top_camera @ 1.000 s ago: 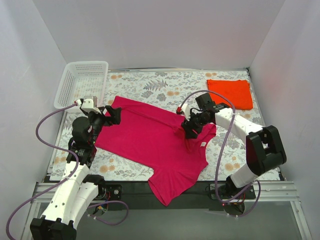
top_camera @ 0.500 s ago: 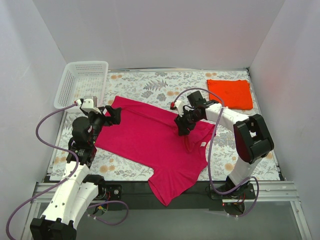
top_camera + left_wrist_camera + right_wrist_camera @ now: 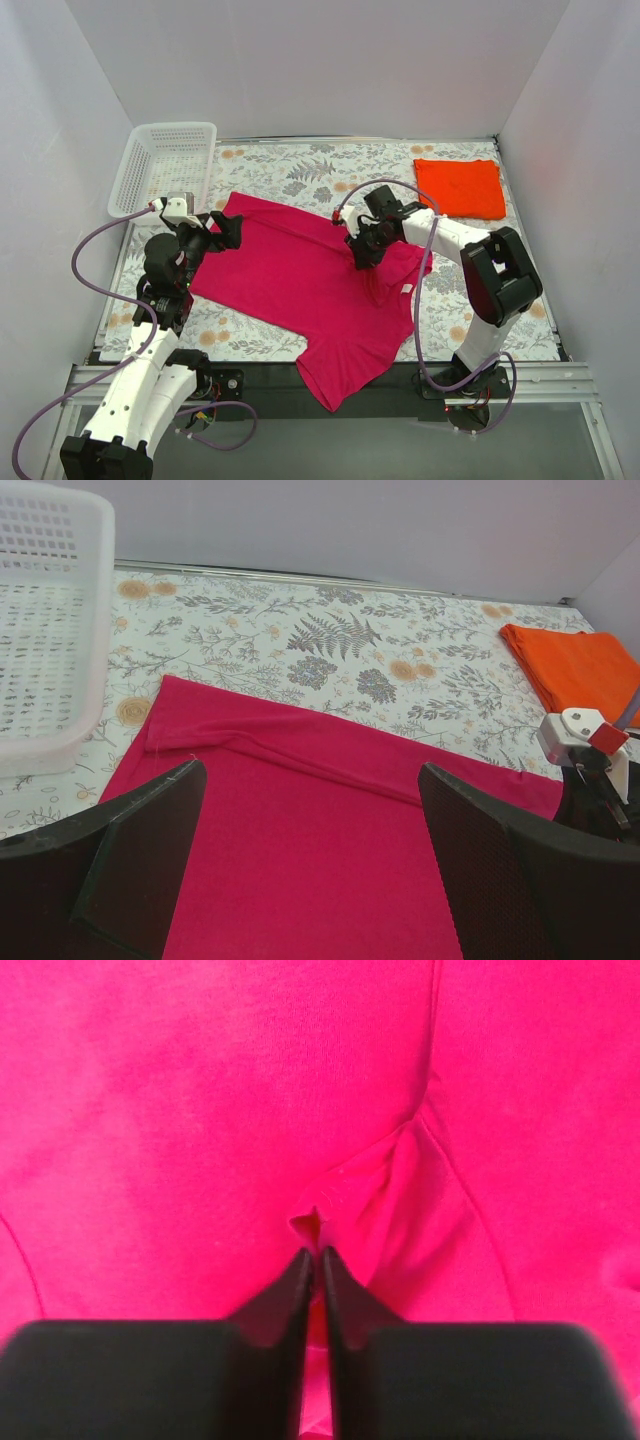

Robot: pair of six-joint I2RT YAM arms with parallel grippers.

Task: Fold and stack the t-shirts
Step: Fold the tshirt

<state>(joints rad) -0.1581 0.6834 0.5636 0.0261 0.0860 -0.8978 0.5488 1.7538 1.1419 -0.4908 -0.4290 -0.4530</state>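
The magenta-pink t-shirt (image 3: 300, 285) lies spread on the floral table, a sleeve hanging over the near edge, its small white label (image 3: 406, 289) showing at the right. My right gripper (image 3: 359, 253) is shut on a pinch of this shirt's cloth (image 3: 318, 1222) near its right shoulder; a thin fold sits between the fingers. My left gripper (image 3: 228, 232) is open and empty, high above the shirt's far left corner (image 3: 180, 730). The orange-red t-shirt (image 3: 460, 187) lies folded at the far right; it also shows in the left wrist view (image 3: 575, 670).
A white lattice basket (image 3: 165, 166) stands at the far left corner, close to my left gripper; it also shows in the left wrist view (image 3: 45, 630). White walls close in the table on three sides. A purple cable (image 3: 385, 185) loops above the right wrist.
My right gripper has moved left and slightly away across the shirt, dragging the pinched cloth with it. The left arm has not moved.
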